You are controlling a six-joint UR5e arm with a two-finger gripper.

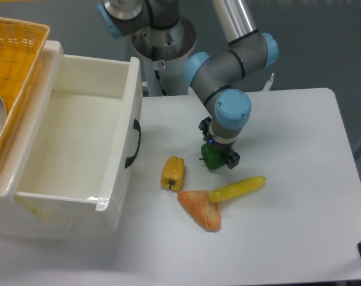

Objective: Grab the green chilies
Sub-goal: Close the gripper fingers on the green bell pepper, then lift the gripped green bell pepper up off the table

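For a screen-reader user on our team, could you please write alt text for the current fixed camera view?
A robot arm's gripper is down around a small dark-green pepper on a white table. In front lie a yellow bell pepper, an orange wedge and a long yellow-green chili; an open white drawer stands at left.

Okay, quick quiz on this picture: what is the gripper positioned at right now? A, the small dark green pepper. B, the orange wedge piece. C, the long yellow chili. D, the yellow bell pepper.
A: the gripper sits down around the green chilies, while the yellow bell pepper, the long yellow chili and the orange wedge lie apart from it on the table.
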